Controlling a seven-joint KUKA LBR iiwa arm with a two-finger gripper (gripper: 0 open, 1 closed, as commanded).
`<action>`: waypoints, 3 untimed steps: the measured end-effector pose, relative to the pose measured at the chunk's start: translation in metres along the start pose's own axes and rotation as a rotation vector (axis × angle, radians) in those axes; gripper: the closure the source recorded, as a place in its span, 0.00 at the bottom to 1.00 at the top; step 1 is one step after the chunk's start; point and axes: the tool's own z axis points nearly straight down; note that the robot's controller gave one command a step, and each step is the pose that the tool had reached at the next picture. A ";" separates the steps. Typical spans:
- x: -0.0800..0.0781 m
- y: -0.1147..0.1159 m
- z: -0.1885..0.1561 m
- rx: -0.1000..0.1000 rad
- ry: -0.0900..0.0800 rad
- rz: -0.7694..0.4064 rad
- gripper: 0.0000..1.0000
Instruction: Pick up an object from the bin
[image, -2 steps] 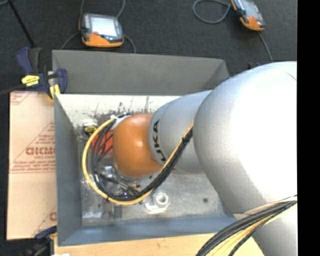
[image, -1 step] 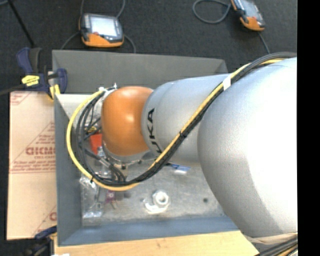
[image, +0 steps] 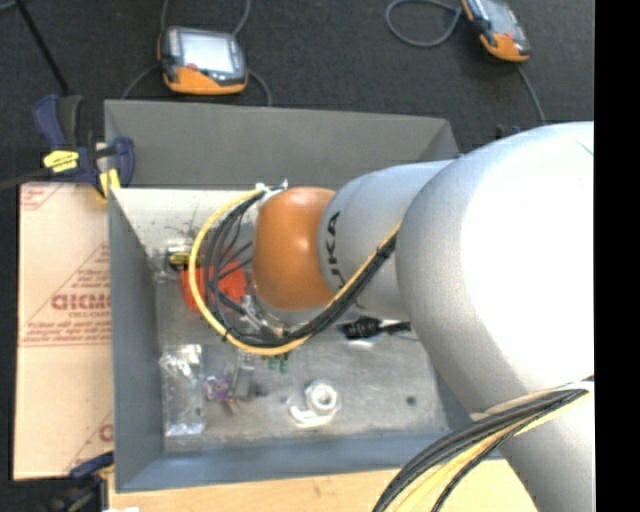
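arm (image: 295, 250) low over red-orange thing (image: 232, 285), left-middle of bin (image: 135, 350); jaws hidden, state cannot tell.

On my screen I see an orange-and-grey handheld unit (image: 203, 60) at eleven o'clock and a second unit (image: 497, 28) of the same colours at one o'clock, cut by the top edge, both lying on the dark floor (image: 330, 70). Down at six o'clock lies a white ring-shaped piece (image: 316, 403), at seven a small purple piece (image: 218, 390) just beside a crumpled clear plastic bag (image: 180, 395) that sits between seven and eight, and at five, nearer the middle, a small black part (image: 362, 328)
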 end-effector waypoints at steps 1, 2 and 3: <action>0.072 0.019 0.005 -0.003 0.004 -0.082 0.00; 0.069 0.018 0.004 -0.005 -0.001 -0.076 1.00; 0.045 -0.051 0.008 -0.002 -0.003 -0.509 1.00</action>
